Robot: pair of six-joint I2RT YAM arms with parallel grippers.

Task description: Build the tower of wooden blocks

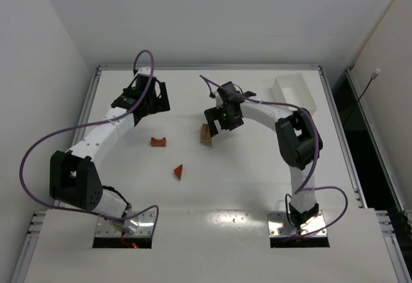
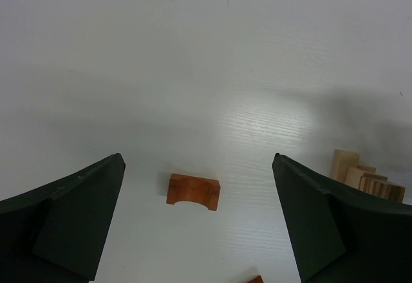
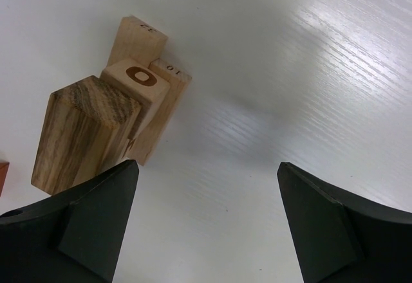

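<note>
Near the middle of the white table (image 1: 244,186), the wood block tower (image 1: 206,134) stands just beside the right gripper (image 1: 222,119). From overhead it is only a small tan and reddish shape whose separate blocks cannot be told apart, and the gripper's dark body overlaps its upper right edge.

The right wrist view shows the tower (image 3: 96,122) as a tight cluster of squared blocks. One has strong, streaky brown grain. The others are pale and smooth, with small printed marks that are hard to read. Its foot is hidden behind one black finger, and a sliver of reddish wood is cut off at the left edge. The right gripper (image 3: 207,165) is spread wide with nothing between its jaws.

The left gripper (image 1: 158,103) hangs well apart from the tower, and its jaws (image 2: 197,161) are also spread wide and empty. Below it lies a reddish-brown arch block (image 2: 193,191), smooth, with a shallow curved cut-out. It lies alone on the table (image 1: 158,141). In the left wrist view, pale blocks of the tower (image 2: 360,177) peek out from behind one finger. A reddish wedge (image 1: 179,172) lies nearer the arm bases, and that view's bottom edge cuts off nearly all of it (image 2: 256,279).

A white rectangular bin (image 1: 295,93) sits at the far right of the table.
</note>
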